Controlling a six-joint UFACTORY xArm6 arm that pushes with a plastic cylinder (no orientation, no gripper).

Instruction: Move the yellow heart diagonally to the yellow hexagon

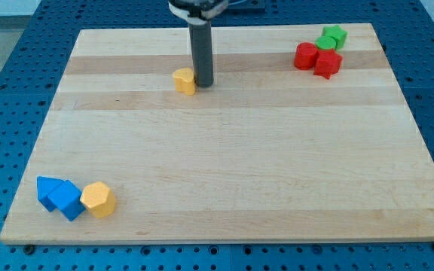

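Note:
The yellow heart (pixel 184 80) lies near the view's top, left of centre. My tip (pixel 203 83) stands right beside it on its right side, touching or nearly touching it. The yellow hexagon (pixel 98 199) sits at the view's bottom left, far from the heart, pressed against the nearer of two blue blocks.
Two blue blocks (pixel 59 196) lie left of the hexagon near the board's bottom-left corner. At the view's top right are two red blocks (pixel 317 59) and a green star (pixel 332 37). The wooden board (pixel 239 150) is ringed by a blue pegboard table.

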